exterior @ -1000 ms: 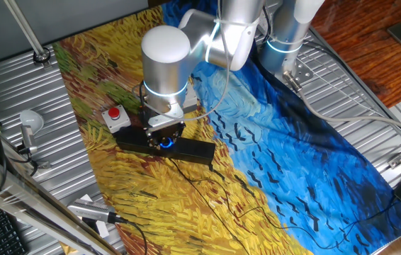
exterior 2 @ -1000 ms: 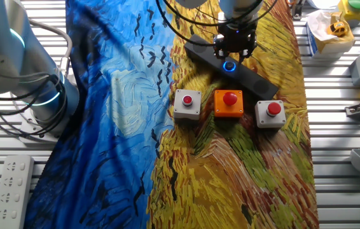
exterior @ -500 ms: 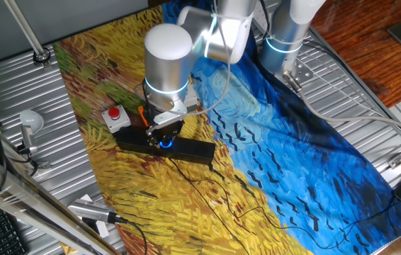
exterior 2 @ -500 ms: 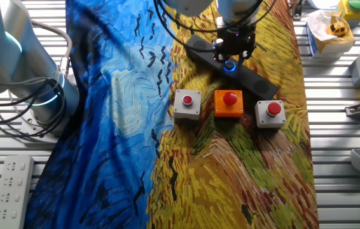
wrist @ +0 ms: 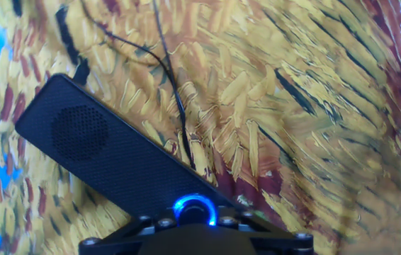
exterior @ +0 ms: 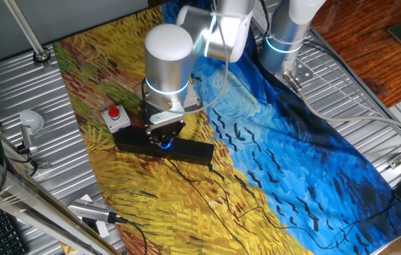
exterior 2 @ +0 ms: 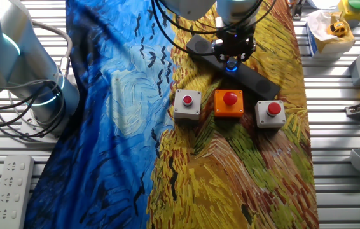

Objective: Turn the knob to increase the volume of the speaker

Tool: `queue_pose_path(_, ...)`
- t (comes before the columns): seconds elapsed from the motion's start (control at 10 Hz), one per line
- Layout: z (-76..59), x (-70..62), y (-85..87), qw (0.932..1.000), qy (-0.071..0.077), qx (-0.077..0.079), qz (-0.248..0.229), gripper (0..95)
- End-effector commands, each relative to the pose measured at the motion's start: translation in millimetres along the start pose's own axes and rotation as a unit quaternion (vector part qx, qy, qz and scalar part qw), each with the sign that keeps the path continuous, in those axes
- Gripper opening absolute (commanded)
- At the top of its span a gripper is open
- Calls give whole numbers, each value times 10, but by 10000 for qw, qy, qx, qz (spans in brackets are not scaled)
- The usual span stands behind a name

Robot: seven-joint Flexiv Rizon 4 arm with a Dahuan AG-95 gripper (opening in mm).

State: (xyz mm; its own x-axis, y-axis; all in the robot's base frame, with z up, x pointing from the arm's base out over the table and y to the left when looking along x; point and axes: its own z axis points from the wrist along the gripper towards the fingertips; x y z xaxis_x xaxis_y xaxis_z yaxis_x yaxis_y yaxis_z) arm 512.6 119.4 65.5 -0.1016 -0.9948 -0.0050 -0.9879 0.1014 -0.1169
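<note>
The gripper [exterior 2: 233,56] has sunk lower over the speaker [wrist: 108,159], closing on its blue-lit knob [wrist: 195,210], though jaw state cannot be told.

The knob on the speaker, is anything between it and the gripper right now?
Nothing visible. The gripper sits directly over the knob on the speaker; the three button boxes stand apart beside the bar.
</note>
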Motion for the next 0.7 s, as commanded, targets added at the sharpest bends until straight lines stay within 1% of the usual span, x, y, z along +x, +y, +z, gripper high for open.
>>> queue_pose_path(0.1,33,6,-23,9960,142,-29,887,0)
queue_pose_path(0.2,33,6,-23,9899,177,-23,1410,0)
queue_pose_path(0.3,33,6,-23,9779,250,-4,2078,0)
queue_pose_path(0.4,39,8,-23,9638,249,13,2655,0)
queue_pose_path(0.5,46,8,-24,9327,279,26,3595,0)
queue_pose_path(0.6,42,8,-24,9183,305,29,3946,0)
queue_pose_path(0.7,32,14,-22,8879,215,-28,4596,0)
